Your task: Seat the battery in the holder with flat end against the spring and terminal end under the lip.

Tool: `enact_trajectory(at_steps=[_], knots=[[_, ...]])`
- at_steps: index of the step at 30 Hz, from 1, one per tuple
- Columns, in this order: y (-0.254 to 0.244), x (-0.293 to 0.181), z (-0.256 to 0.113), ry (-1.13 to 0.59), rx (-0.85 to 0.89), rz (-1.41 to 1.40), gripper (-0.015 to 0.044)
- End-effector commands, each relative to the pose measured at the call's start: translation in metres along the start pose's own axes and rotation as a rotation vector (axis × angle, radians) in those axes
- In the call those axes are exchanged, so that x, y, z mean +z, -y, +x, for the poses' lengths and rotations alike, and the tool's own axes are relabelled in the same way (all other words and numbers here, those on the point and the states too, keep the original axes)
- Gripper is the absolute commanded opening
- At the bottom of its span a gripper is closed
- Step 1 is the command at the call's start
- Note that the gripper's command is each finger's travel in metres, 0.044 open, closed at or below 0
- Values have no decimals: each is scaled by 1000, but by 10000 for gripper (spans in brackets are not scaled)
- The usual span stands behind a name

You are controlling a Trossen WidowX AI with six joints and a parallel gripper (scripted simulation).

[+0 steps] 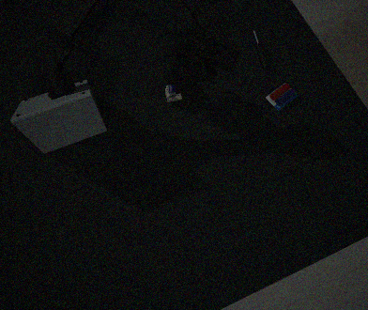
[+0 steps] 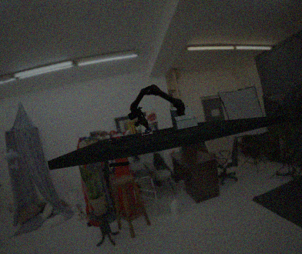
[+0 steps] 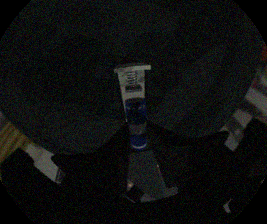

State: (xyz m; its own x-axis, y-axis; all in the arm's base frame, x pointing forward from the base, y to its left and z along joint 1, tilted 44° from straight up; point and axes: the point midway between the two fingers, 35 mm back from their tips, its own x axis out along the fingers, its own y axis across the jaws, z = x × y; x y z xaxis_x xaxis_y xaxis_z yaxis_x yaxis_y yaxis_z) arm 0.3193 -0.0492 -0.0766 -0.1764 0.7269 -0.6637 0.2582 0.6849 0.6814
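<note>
The pale holder is on the dark table, partly hidden by the arm in the top view. In the wrist view it runs from a narrow-looking far end to a wider near end. The blue battery lies lengthwise within the holder's outline, with a grey band and a pale rim at its near end. My gripper is shut on the battery, a dark finger on each side. Its tips are low at the holder. Spring contact, fit under the lip and full seating cannot be told in this dim light.
A large pale box stands by the arm's base. A red and blue block and a thin pale stick lie off to the right in the top view. The table edge is beyond them.
</note>
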Motion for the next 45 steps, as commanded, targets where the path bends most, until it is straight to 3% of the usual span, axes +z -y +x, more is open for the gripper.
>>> enact_trajectory(at_steps=[1, 45], knots=[[1, 2, -1, -15, -3, -3, 70], [0, 14, 7, -189, -1, -7, 70]])
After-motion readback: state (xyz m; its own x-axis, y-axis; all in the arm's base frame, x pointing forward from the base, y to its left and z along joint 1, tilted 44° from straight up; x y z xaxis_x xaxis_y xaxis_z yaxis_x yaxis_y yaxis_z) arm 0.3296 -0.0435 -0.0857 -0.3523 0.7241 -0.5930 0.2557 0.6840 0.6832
